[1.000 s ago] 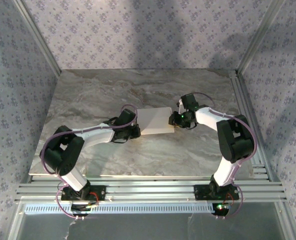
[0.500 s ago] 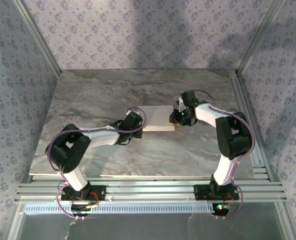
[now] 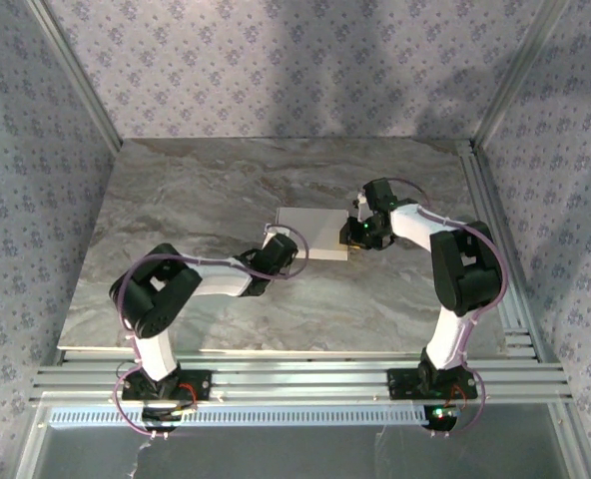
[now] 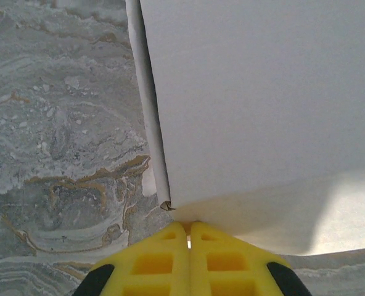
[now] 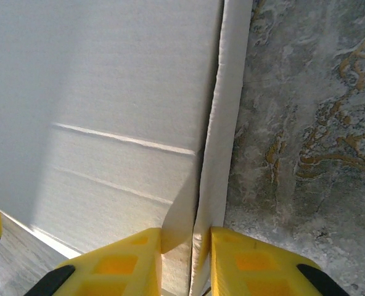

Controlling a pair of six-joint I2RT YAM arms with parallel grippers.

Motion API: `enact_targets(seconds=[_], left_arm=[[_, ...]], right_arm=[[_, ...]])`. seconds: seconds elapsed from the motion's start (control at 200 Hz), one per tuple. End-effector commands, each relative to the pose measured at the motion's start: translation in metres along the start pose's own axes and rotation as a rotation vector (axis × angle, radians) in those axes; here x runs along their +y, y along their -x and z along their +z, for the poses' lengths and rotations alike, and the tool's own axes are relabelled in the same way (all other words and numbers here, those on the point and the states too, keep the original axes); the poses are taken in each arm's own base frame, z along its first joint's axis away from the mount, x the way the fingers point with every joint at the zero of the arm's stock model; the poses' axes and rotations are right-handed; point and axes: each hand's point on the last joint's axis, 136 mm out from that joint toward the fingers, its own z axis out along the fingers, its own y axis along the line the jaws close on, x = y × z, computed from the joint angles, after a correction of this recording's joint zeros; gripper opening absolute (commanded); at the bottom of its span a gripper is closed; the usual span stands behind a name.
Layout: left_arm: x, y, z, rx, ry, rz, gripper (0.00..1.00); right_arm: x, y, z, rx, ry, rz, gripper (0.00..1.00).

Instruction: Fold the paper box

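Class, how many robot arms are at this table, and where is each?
2. The left arm meets the near-left corner of the box; the right arm, its right edge. None seems hidden.

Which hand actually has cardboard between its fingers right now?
The right hand: its fingers pinch the paper box's side flap. The left hand is shut empty at the box's corner.

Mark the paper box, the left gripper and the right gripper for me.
paper box (image 3: 313,232), top external view, middle of its white top panel.
left gripper (image 4: 188,226), left wrist view, between its closed yellow fingertips.
right gripper (image 5: 186,237), right wrist view, between its yellow fingertips.
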Motion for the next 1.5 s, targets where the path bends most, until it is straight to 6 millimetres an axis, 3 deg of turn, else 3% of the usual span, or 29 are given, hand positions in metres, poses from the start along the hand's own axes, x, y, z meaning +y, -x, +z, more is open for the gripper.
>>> enact_targets(seconds=[0.0,0.545,0.715,1.044,1.184,1.349,1.414,1.494], left_arm=[[-0.005,-0.061,0.013,0.165,-0.015,0.138,0.04],[-0.007,-0.058,0.015,0.071,-0.001,0.19,0.0],[-0.012,-0.056,-0.001,0.069,-0.068,0.115,0.0],[-0.004,-0.055,-0.05,0.094,-0.169,-0.081,0.3],[0.001,-0.037,-0.07,0.067,-0.204,-0.14,0.33],[0.02,0.01,-0.096,0.009,-0.254,-0.299,0.4],[0.035,0.025,-0.094,0.024,-0.241,-0.347,0.48],[0.05,0.04,-0.081,0.041,-0.205,-0.34,0.51]], right_arm=[[0.002,-0.019,0.011,0.096,0.023,-0.004,0.25],[-0.001,-0.02,0.013,0.106,0.009,-0.014,0.25],[-0.003,-0.019,0.011,0.094,-0.002,-0.019,0.25],[-0.004,-0.014,0.008,0.08,-0.001,-0.025,0.25],[-0.004,-0.015,0.008,0.081,-0.001,-0.032,0.25],[-0.003,-0.014,0.005,0.076,0.001,-0.048,0.25],[-0.002,-0.013,0.003,0.07,0.003,-0.06,0.25],[-0.002,-0.012,0.002,0.068,0.001,-0.067,0.25]])
